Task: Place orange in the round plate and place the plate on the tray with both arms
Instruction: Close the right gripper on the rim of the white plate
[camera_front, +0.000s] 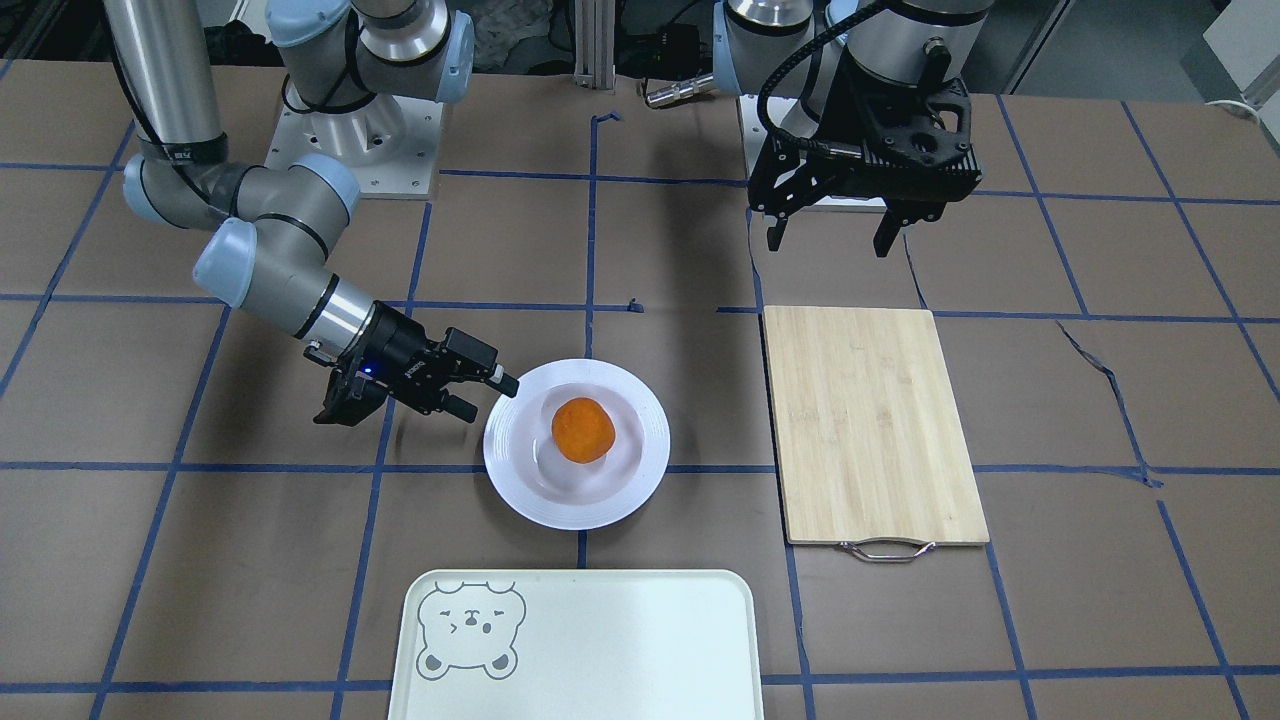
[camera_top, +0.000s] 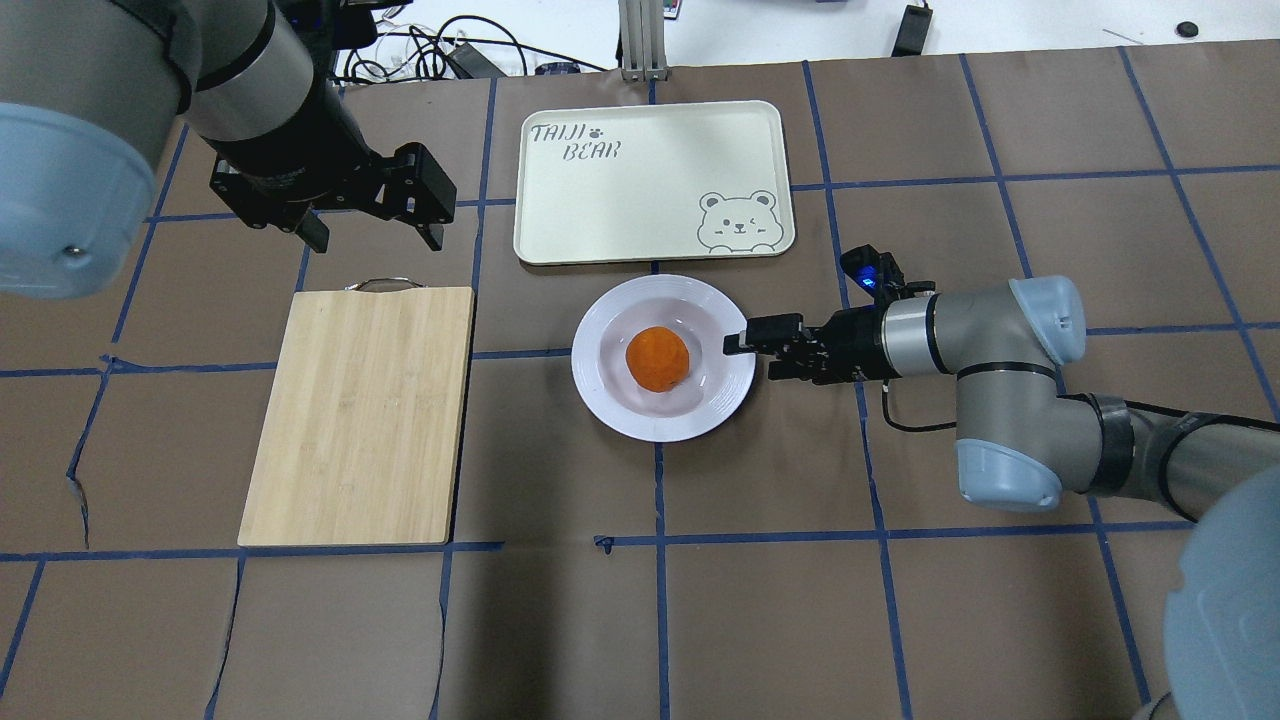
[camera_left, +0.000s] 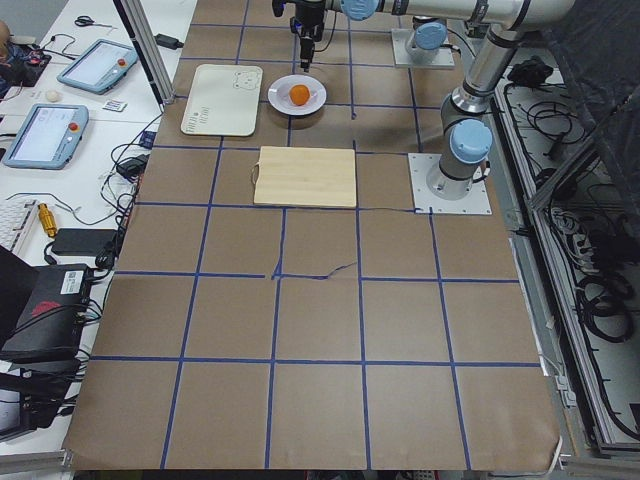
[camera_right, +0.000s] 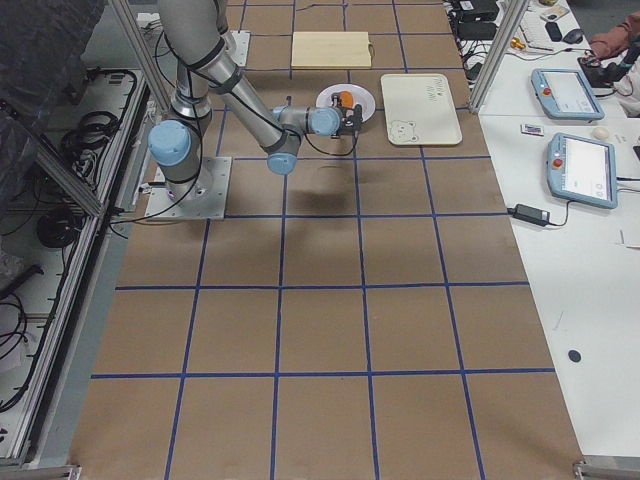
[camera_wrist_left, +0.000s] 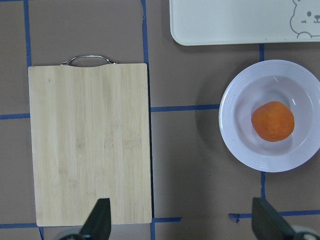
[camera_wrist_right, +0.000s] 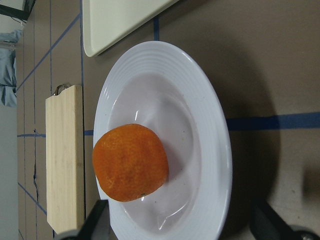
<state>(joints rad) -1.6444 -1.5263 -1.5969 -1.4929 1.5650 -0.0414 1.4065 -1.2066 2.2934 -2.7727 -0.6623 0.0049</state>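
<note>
White round plate (camera_top: 612, 402) holds the orange (camera_top: 657, 358) in its well, on the surface just beside the tray (camera_top: 650, 190).
Right arm (camera_top: 985, 325) is nearer: its jaws are wide open, empty, level at the rim's side. Left arm (camera_top: 265, 120) hangs well apart, jaws spread and empty.

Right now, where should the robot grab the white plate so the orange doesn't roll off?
Probably by the wide rim of the round plate, on the edge facing the right claw, coming in low from that side. The plate lies flat and the orange sits in its sunken middle, so only the rim is free to pinch. That claw is open beside it.
</note>
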